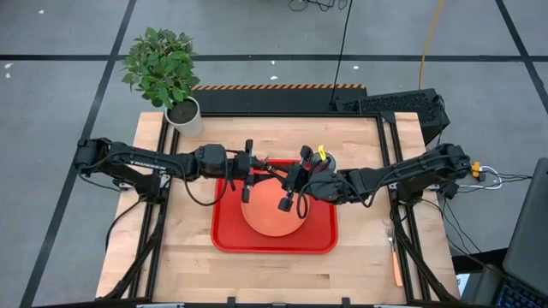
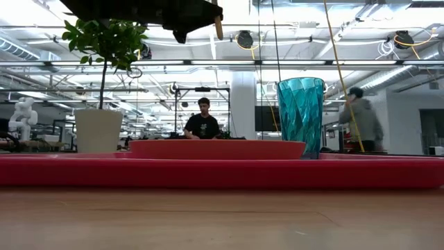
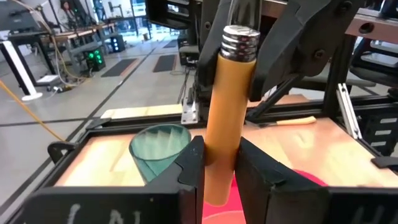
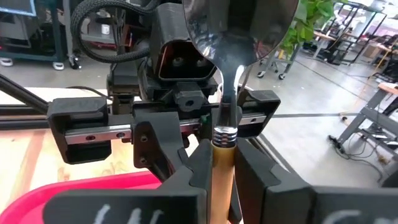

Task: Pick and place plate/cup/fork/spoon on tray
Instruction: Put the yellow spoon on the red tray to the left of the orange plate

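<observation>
Fingers of left gripper part open around slim orange handle of small silver-bowled spoon; right gripper closed on same handle, just below metal collar. Held above round salmon plastic plate on large red rectangular tray; translucent teal ribbed cup near tray's far corner.

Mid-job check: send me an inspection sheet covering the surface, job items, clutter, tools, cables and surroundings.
Surface: wooden table, no spills seen.
Job's things: plate on tray; cup upright on the wood by the tray's far right corner; fork on the table's right side; spoon held above the plate.
Clutter: potted plant at the far left corner.
Grippers: left tool part open around the spoon's handle; right tool clamps it.
Cables: black cable and yellow cable on the floor behind.
Surroundings: person in the room beyond.
</observation>
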